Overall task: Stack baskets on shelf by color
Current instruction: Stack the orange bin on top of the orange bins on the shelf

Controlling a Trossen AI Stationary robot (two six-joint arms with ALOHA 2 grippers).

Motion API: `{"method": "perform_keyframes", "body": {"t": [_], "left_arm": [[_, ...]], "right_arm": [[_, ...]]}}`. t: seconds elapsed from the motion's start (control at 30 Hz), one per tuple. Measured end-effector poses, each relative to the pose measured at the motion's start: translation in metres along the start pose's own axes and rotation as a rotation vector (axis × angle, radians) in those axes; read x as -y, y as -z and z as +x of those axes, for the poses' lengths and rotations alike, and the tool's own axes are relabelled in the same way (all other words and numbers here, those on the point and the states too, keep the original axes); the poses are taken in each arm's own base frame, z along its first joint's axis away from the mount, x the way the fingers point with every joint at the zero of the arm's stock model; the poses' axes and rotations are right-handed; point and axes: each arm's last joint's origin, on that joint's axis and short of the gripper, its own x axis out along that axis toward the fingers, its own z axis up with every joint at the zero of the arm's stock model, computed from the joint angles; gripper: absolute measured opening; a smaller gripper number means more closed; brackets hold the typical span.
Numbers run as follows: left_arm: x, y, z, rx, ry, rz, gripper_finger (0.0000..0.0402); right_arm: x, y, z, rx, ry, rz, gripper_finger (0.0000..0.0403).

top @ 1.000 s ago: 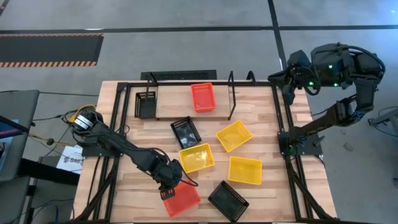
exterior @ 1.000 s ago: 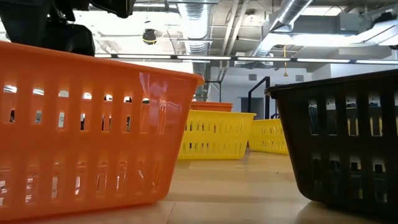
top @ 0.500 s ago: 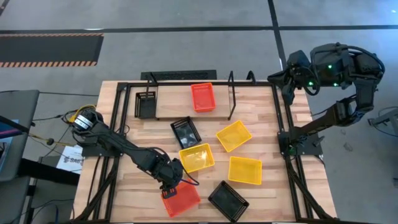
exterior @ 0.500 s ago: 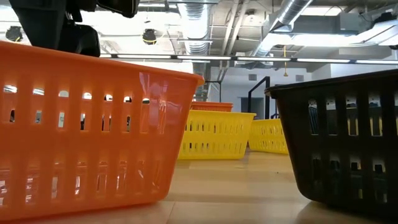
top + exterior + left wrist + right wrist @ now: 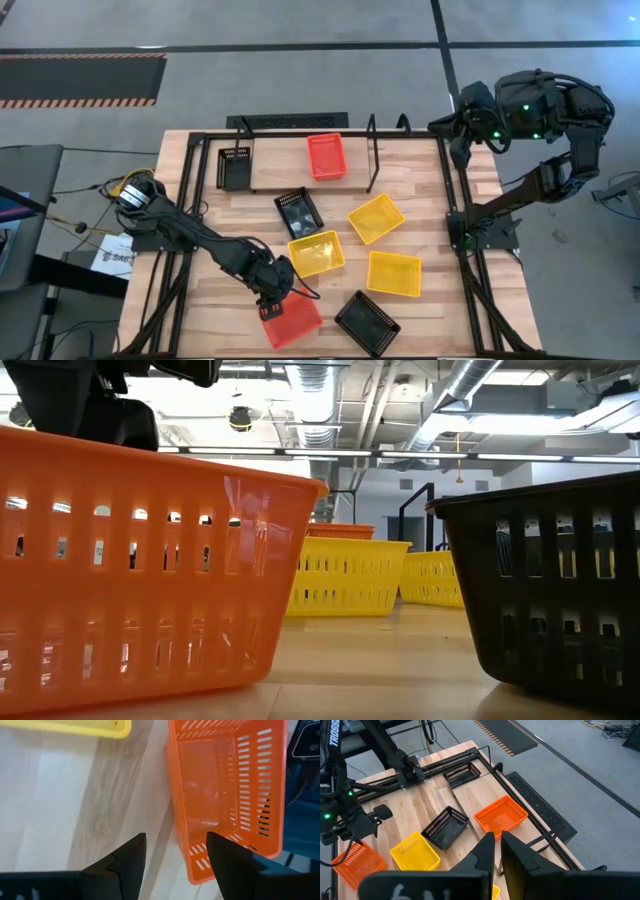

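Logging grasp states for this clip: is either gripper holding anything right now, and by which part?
Nothing is held. The left gripper is open, its fingers straddling the near rim of the red-orange basket without closing. The right gripper hangs empty beyond the shelf.

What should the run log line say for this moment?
left gripper: open, straddling red-orange basket wall | right gripper: nearly shut, raised off the table | shelf: one red-orange, one black basket

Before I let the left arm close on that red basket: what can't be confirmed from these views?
- High view: the left gripper is visible at the red basket, but how deep its fingers reach is unclear.
- Left wrist view: the basket's wall sits between the open fingers; whether they touch it is unclear.
- Low view: the red basket fills the left foreground, hiding part of the shelf.
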Motion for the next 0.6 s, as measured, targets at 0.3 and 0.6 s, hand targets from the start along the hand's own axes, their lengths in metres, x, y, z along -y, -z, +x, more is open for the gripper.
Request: {"method": "perform_keyframes", "body": {"t": [0.3,0.6], "left_arm": [[0.0008,-0.0001,0.0000,-0.004,0.012,-0.032,0.0194],[-0.0014,-0.0008,0.0094,0.003,-0.033,-0.056,0.0194]], "right_arm": [[-0.0001,0.0000,0.0001,0.000,0.000,-0.007,0.0050],[0.0000,0.0000,0.0001,-0.001,0.000,-0.007,0.0050]]}}
